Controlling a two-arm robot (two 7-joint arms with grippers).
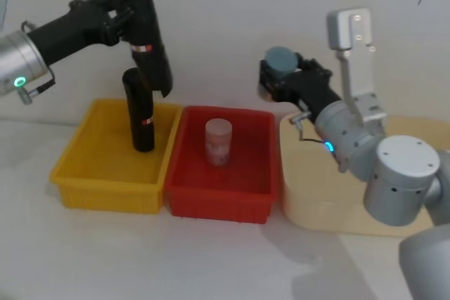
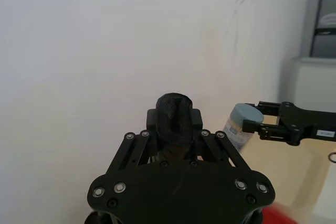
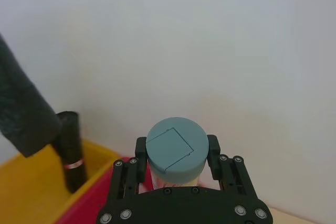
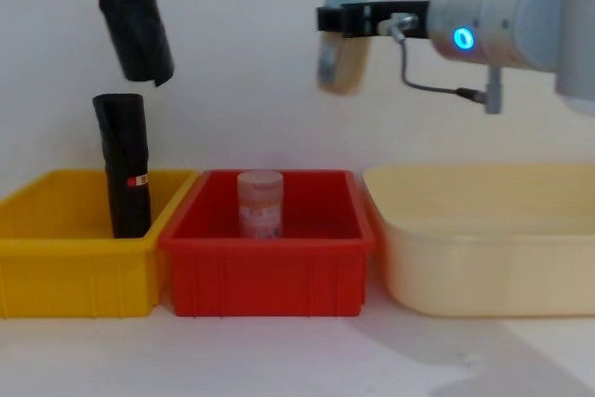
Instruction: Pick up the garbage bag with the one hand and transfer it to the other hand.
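Left claw [image 1: 133, 13], green-ring arm, is clamped on the upper end of the garbage bag [image 1: 153, 61]. The roll hangs in the air, slightly tilted, above the far side of the yellow bin [image 1: 91, 173], with its lower end free. Directly below it a second black roll [image 1: 140, 117] stands upright in that bin, the two close but not touching. Next right is the red bin [image 1: 218, 201], holding one small upright jar [image 1: 218, 142]. Right claw [image 4: 342, 20], blue-ring arm, hovers high between the red bin and the cream tub [image 4: 483, 258], and it is not free: it's clamped on a jar with a grey-blue lid [image 3: 175, 150]. My read is that pickup is done and handover is blocked. The right claw should set its jar down and spread its jaws first. Then bring the bag's free end across over the red bin. The right claw should grip mid-body, clear of the left fingers, and the left should let go only once that grip is firm, since soft plastic may squash or slip. Labels: there is a red-white band on each roll and a pinkish wrap on the binned jar, but no text is legible. The lid shows a square outline and no writing.
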